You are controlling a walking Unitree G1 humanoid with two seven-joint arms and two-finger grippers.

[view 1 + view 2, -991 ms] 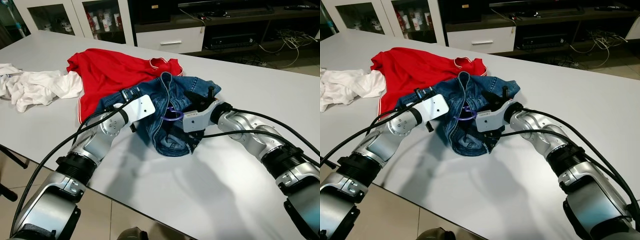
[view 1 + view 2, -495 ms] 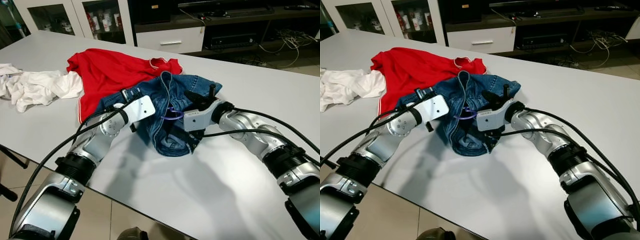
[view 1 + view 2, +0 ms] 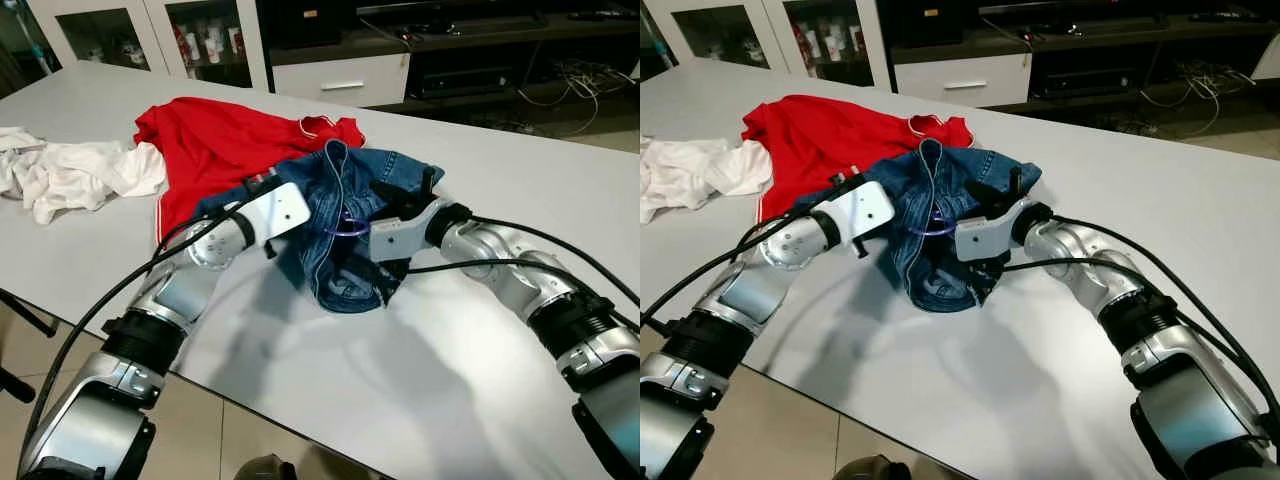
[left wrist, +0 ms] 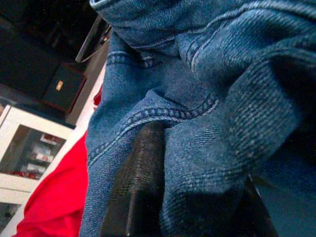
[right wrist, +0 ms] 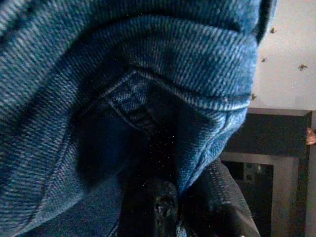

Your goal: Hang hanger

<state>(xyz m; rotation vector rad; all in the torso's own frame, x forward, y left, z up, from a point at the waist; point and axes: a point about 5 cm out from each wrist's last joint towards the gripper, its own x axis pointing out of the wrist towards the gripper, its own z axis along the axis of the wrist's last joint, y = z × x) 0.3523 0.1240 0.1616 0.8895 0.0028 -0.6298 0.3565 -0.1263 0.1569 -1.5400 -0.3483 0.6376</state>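
Note:
A bundle of blue denim (image 3: 345, 190) lies mid-table, partly raised between both arms. A purple hanger hook (image 3: 346, 227) pokes out of the denim folds; the rest of the hanger is hidden. My left gripper (image 3: 296, 222) grips the bundle's left side. In the left wrist view denim is pinched against a black finger (image 4: 143, 182). My right gripper (image 3: 356, 250) holds the right side. In the right wrist view folds of denim (image 5: 123, 98) drape over its dark fingers (image 5: 165, 207).
A red shirt (image 3: 225, 145) lies spread behind the denim, and a crumpled white garment (image 3: 70, 175) is at the far left. The white table (image 3: 420, 380) has bare surface in front of the bundle. Cabinets (image 3: 340, 75) and shelves with cables stand beyond the table.
My left arm has risen slightly and drawn the left side of the denim up with it. The right arm and the hanger hook have barely shifted.

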